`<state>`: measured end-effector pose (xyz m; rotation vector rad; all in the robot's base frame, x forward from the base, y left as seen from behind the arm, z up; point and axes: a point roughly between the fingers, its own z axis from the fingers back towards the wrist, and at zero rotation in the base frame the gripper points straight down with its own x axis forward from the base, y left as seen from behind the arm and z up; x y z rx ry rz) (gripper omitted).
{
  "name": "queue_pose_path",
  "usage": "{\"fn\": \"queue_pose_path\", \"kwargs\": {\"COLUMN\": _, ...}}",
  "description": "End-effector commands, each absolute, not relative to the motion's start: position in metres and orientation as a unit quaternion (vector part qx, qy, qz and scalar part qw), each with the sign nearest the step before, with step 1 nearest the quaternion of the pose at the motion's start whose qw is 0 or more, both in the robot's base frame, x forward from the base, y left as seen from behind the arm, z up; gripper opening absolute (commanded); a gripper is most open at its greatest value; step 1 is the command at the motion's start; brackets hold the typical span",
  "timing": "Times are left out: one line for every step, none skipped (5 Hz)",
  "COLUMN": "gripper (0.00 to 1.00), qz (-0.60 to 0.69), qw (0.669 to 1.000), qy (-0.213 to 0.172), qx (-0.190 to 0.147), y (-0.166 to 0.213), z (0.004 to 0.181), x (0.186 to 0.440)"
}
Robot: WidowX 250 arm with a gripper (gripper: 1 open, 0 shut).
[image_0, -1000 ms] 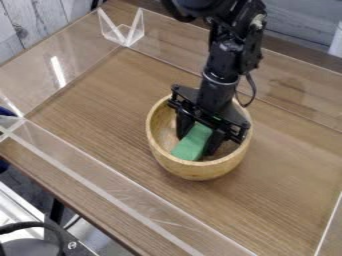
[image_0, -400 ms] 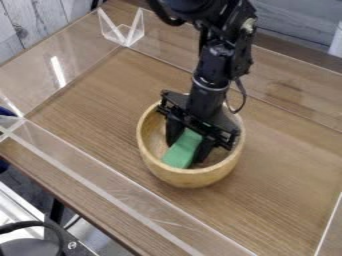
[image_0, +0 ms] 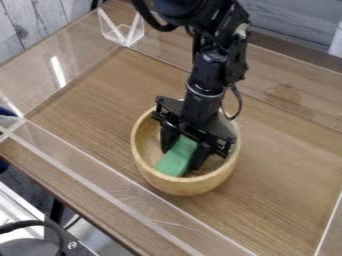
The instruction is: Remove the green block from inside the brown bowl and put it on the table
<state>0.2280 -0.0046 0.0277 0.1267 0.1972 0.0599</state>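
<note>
Step in hand: the grasp, by my reading; the green block is gripped but not yet out of the brown bowl, so the task looks about half done.
Hand: the hand points steeply down into the bowl, its dark fingers together on the green block, one on each long side.
Block's place: inside the bowl, tilted, its low end toward 7 o'clock near the bowl's floor and its upper end between the fingers. Whether the low end touches the wood I cannot tell.
Bowl's place: on the counter, at about 6 o'clock of the scene's middle, near the clear front wall.
Next move: a straight lift, I judge, until the block clears the thick rim, then a carry sideways to bare counter, a lowering and a release.
Risk: the block's low end could catch the rim and drag the bowl along.
Block's look: small, flat, rectangular, plain bright green.
Bowl's look: round, light tan, wooden, thick-rimmed, far larger than the block.
Farther off: open counter toward 12 o'clock.
</note>
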Motion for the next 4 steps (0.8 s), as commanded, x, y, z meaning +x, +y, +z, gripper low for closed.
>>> {"fn": "queue_pose_path", "kwargs": {"gripper": 0.00, "qz": 0.027, "qw": 0.996, "qy": 0.072, "qx": 0.049, "y": -0.009, "z": 0.043, "x": 0.236}}
{"fn": "queue_pose_path", "kwargs": {"gripper": 0.00, "qz": 0.025, "qw": 0.996, "qy": 0.069, "qx": 0.040, "y": -0.012, "z": 0.048, "x": 0.239}}
{"fn": "queue_pose_path", "kwargs": {"gripper": 0.00, "qz": 0.020, "qw": 0.997, "qy": 0.068, "qx": 0.026, "y": -0.008, "z": 0.050, "x": 0.245}}
{"fn": "queue_pose_path", "kwargs": {"gripper": 0.00, "qz": 0.017, "qw": 0.998, "qy": 0.063, "qx": 0.010, "y": -0.004, "z": 0.056, "x": 0.252}}
